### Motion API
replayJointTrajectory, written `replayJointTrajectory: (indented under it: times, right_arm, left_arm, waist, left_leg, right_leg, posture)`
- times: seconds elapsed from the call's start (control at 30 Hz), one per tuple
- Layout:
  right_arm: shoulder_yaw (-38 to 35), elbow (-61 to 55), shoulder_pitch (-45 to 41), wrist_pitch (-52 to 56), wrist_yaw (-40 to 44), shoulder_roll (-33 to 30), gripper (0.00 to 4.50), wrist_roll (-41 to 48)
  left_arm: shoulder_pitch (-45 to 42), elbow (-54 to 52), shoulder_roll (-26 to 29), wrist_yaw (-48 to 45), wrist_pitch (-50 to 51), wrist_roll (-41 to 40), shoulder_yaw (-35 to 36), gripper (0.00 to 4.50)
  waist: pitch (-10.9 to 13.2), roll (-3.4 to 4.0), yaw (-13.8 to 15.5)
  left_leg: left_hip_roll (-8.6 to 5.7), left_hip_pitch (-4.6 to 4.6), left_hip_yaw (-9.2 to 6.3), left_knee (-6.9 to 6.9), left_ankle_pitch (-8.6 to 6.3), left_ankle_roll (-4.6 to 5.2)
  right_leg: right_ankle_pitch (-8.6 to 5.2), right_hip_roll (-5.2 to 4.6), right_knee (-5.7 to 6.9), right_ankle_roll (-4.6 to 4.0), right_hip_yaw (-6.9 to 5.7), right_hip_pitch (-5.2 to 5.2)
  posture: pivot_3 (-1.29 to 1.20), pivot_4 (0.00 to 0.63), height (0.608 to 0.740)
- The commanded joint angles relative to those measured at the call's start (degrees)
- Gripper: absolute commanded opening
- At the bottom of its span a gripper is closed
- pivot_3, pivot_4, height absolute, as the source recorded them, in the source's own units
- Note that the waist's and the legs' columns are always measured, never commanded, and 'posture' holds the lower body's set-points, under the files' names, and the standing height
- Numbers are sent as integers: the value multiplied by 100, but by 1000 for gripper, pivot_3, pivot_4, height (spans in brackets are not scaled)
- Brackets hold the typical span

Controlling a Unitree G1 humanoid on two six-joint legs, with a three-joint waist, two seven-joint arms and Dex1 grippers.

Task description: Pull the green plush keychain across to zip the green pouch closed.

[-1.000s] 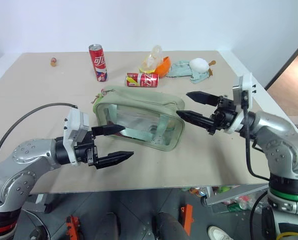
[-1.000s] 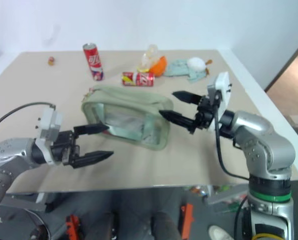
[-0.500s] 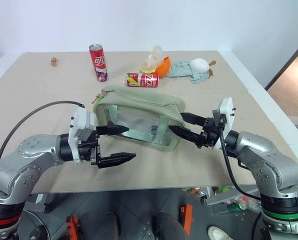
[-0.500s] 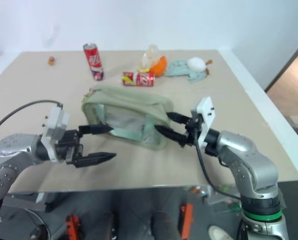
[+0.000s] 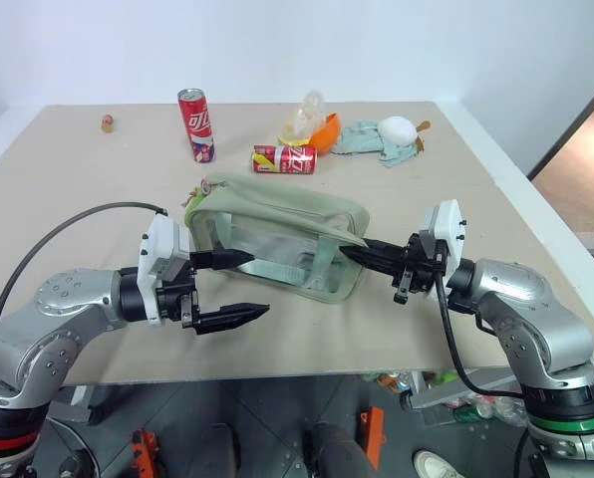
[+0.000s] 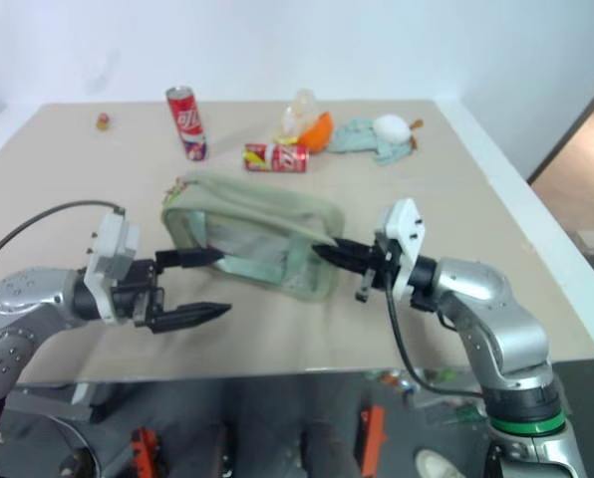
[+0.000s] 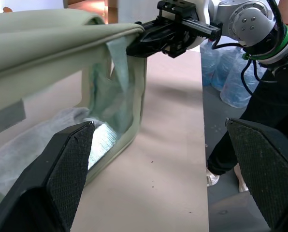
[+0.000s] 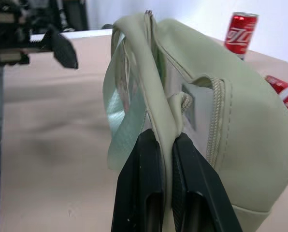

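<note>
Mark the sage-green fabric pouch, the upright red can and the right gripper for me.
Sage-green fabric pouch (image 5: 277, 199): left eye view, top panel.
Upright red can (image 5: 195, 124): left eye view, label.
Right gripper (image 8: 164, 159): right wrist view, shut on pouch edge.

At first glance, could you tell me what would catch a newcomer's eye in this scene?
The green pouch lies mid-table, its end pinched by the shut right gripper. The left gripper hangs open at its other end. An upright red can stands at the table's far side.
</note>
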Motion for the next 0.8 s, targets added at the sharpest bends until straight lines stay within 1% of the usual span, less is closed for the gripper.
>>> replayJointTrajectory:
  times: [0.03,0.13,0.2,0.27,0.33,0.47,0.57,0.67,0.73,0.8]
  right_arm:
    - [-21,829,-563,-642,652,-184,39,-236]
    - [105,1726,-1036,-1161,1217,-246,39,-485]
    - [132,2281,-1451,-1324,1502,-252,39,-546]
    - [145,2651,-1805,-1376,1678,-270,39,-576]
    - [146,2831,-1969,-1413,1807,-264,39,-596]
    - [180,2815,-1996,-1361,1876,-191,39,-638]
    - [216,2574,-1806,-1277,1824,-151,39,-636]
    - [166,2430,-1612,-1231,1734,-159,39,-639]
    - [115,2330,-1513,-1188,1645,-154,39,-624]
    - [97,2216,-1434,-1147,1592,-157,39,-600]
  left_arm:
    - [-32,-80,28,19,-14,-34,124,4500]
    - [-23,-105,33,50,1,-57,166,4500]
    - [6,-136,25,124,20,-96,239,4500]
    - [69,-174,55,145,23,-101,286,4500]
    - [110,-195,79,149,22,-99,309,4500]
    - [108,-199,35,258,49,-173,409,4500]
    - [31,-16,-33,578,225,-571,836,4500]
    - [56,321,49,868,433,-1000,1500,4500]
    - [163,475,153,885,495,-1097,1830,4500]
    - [210,616,124,1040,537,-1183,2074,4500]
  waist:
    - [0,0,2]
    - [0,0,8]
    - [1,1,8]
    - [1,2,-1]
    - [1,2,1]
    - [1,2,8]
    - [1,1,6]
    - [1,2,-10]
    - [1,2,-13]
    - [1,3,-13]
  left_leg:
    - [-1,0,0,0,3,4]
    - [0,1,0,1,3,4]
    - [0,0,-1,-1,3,4]
    - [0,-1,2,-1,3,4]
    - [1,0,2,-2,3,4]
    - [2,-1,-3,-4,3,4]
    - [2,-2,-2,-4,2,4]
    - [8,3,-2,-4,2,4]
    - [16,6,-2,-4,3,4]
    - [18,10,-3,-4,3,4]
  right_leg:
    - [3,0,0,1,0,1]
    - [4,0,0,1,0,3]
    - [0,0,0,-1,-2,2]
    - [1,0,0,-1,1,0]
    - [3,1,0,-3,2,0]
    - [8,2,0,-17,-4,0]
    - [8,1,0,-17,-3,0]
    - [7,6,1,-16,-2,0]
    - [7,16,3,-15,-2,0]
    - [8,19,6,-18,-2,0]
  posture:
    - [0,150,740]
    - [0,150,740]
    - [0,150,740]
    - [0,150,740]
    - [0,150,740]
    - [0,150,740]
    - [0,150,740]
    - [0,150,740]
    - [0,150,740]
    - [0,150,740]
